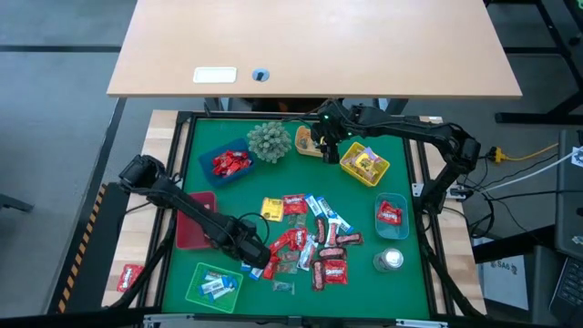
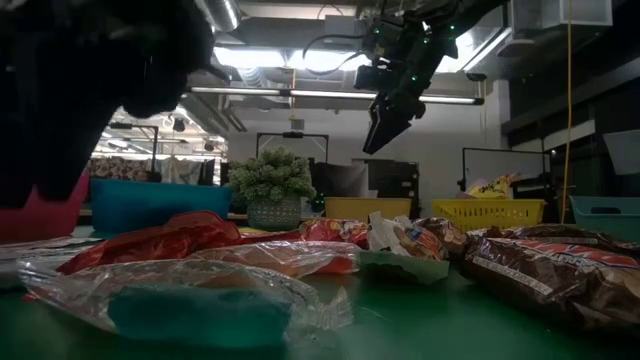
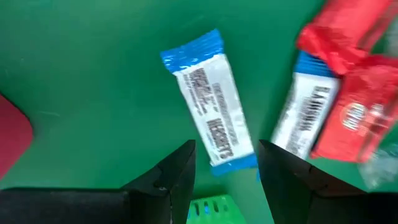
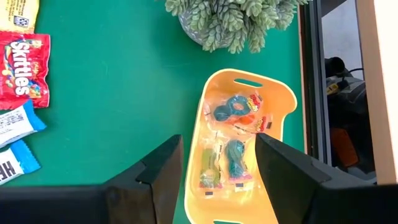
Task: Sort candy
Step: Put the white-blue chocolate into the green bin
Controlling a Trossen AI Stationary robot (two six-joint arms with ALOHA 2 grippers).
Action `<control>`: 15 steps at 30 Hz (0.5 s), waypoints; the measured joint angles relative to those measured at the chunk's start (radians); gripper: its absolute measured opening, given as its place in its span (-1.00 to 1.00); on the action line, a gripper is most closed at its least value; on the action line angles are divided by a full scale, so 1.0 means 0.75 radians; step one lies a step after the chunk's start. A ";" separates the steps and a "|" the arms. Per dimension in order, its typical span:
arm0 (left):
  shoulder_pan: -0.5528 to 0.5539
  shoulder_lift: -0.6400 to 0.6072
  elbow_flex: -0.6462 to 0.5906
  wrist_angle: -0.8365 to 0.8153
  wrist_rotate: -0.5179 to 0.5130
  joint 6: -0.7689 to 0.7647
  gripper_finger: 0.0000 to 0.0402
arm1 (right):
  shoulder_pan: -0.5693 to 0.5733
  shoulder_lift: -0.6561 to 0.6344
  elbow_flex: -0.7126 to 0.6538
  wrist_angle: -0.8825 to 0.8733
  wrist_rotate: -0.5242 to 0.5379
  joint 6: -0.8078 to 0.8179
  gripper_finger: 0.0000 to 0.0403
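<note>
Hovering left end effector (image 3: 225, 171), blue-white candy (image 3: 211, 102)

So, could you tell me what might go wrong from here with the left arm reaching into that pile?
1. The left gripper hangs open over a blue-white candy, but another blue-white packet and red wrappers lie close beside it; a finger could catch or push those instead.
2. That candy lies at an angle to the fingers, so a grip near its end may let it swing or slip.
3. The right gripper hovers open above the light-orange tray; lowering could hit its rim.
</note>
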 joint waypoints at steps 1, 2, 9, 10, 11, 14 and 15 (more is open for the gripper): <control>0.000 0.011 0.000 0.001 0.003 -0.001 -0.22 | 0.000 0.000 0.000 0.000 0.000 0.000 -0.01; 0.000 0.019 0.000 0.001 0.002 -0.001 -0.22 | 0.000 0.000 0.000 0.000 0.000 0.001 -0.01; 0.001 0.034 0.000 0.007 -0.063 -0.013 -0.22 | 0.000 0.000 0.000 0.001 0.000 0.001 -0.01; 0.001 0.034 0.000 0.006 -0.080 -0.025 -0.22 | 0.000 0.000 0.000 0.000 0.000 0.001 -0.01; 0.001 0.034 0.000 0.006 -0.087 -0.038 -0.22 | 0.000 0.000 0.000 0.000 0.000 0.001 -0.01; 0.001 0.037 0.000 0.006 -0.088 -0.046 -0.22 | 0.000 0.000 0.000 0.000 0.000 0.000 -0.01; 0.001 0.041 0.000 0.006 -0.089 -0.047 -0.22 | 0.000 0.000 0.000 0.000 0.000 0.001 -0.01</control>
